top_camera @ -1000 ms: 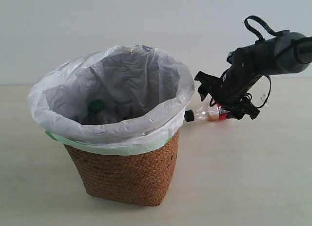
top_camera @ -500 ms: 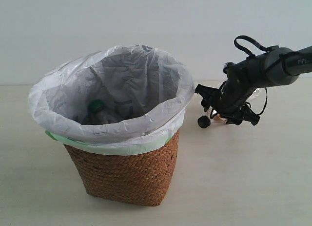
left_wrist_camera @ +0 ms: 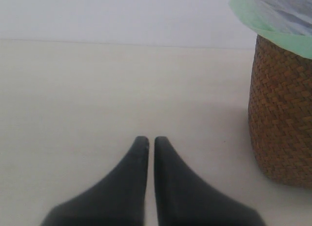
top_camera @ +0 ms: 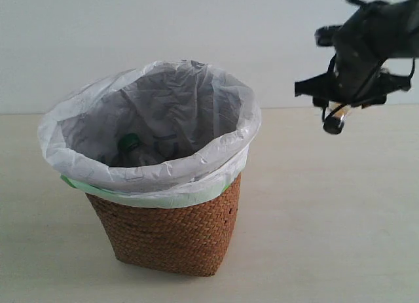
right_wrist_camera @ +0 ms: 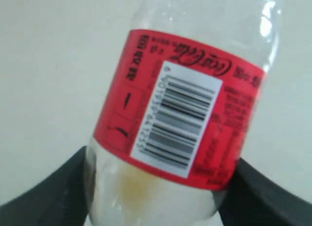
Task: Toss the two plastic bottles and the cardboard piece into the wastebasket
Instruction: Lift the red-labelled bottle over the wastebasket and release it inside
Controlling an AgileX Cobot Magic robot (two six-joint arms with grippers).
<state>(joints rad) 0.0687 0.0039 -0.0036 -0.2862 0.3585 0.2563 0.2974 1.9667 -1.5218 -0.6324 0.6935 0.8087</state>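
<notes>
The wicker wastebasket [top_camera: 170,231] with its white liner stands left of centre; its side also shows in the left wrist view [left_wrist_camera: 280,118]. Inside it lies the green-capped bottle [top_camera: 129,143]. High at the upper right, my right gripper [top_camera: 340,103] is shut on the red-label bottle [right_wrist_camera: 180,113], whose black cap [top_camera: 334,124] points down toward the table. Both dark fingers [right_wrist_camera: 44,196] press the bottle's clear body below the label. My left gripper [left_wrist_camera: 151,140] is shut and empty, over the table beside the basket. The cardboard piece is out of view.
The pale tabletop [top_camera: 314,237] runs to a white wall behind. The basket's liner bag [top_camera: 216,152] flares wider than the wicker body.
My right gripper has risen from table height beside the basket, carrying the red-label bottle and turning its cap downward. The basket has not moved.
</notes>
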